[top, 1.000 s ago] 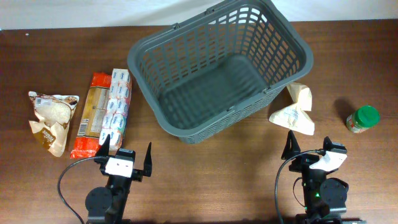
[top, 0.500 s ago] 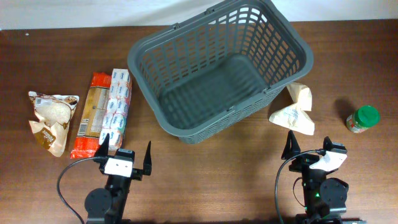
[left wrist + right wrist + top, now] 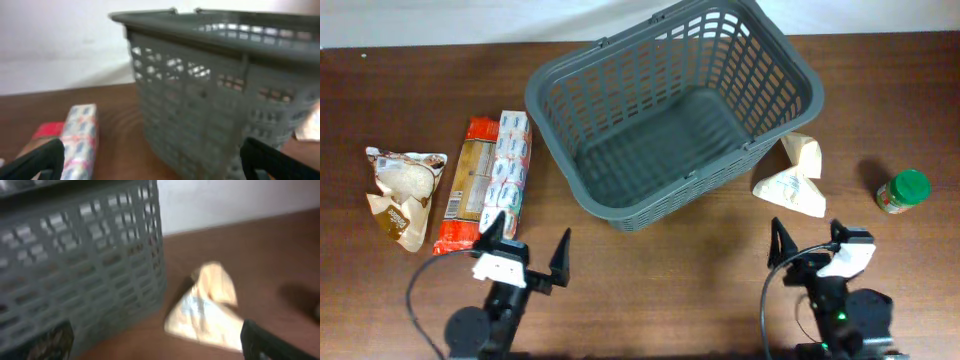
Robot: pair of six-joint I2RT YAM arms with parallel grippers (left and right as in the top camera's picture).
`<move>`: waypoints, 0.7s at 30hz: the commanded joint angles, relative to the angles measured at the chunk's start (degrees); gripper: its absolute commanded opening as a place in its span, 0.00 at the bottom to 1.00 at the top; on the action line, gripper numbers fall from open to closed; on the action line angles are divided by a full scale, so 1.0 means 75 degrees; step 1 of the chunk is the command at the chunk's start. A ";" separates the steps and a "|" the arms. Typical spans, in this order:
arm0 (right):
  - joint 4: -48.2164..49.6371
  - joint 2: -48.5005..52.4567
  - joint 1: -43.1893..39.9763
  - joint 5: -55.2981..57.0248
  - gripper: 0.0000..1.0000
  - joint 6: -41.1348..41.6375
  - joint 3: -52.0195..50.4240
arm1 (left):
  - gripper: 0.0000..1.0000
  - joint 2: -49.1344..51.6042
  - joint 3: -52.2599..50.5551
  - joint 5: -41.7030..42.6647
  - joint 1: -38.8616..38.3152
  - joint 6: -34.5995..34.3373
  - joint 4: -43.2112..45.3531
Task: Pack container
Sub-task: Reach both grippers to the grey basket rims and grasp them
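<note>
at the far left of the wooden table (image 3: 880,90) lies a crumpled brown and white bag (image 3: 400,195). just right of it a red packet (image 3: 463,188) lies touching a blue and white pack (image 3: 509,168). below these, at the near edge, the left gripper (image 3: 527,240) hovers with its jaws spread wide, holding nothing. the container (image 3: 650,200) sits upright in the middle of the table, turned at a slant. a cream wrapped packet (image 3: 792,178) lies just beside its right wall. below that packet the right gripper (image 3: 808,238) also stands wide apart and unloaded. a green-lidded jar (image 3: 902,192) stands near the right edge.
</note>
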 commanded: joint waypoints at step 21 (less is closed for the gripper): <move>-0.6948 0.8938 0.0044 -0.1253 0.73 -0.0799 1.2106 | 0.99 1.0529 1.5274 0.2224 -0.0017 0.1373 -0.9031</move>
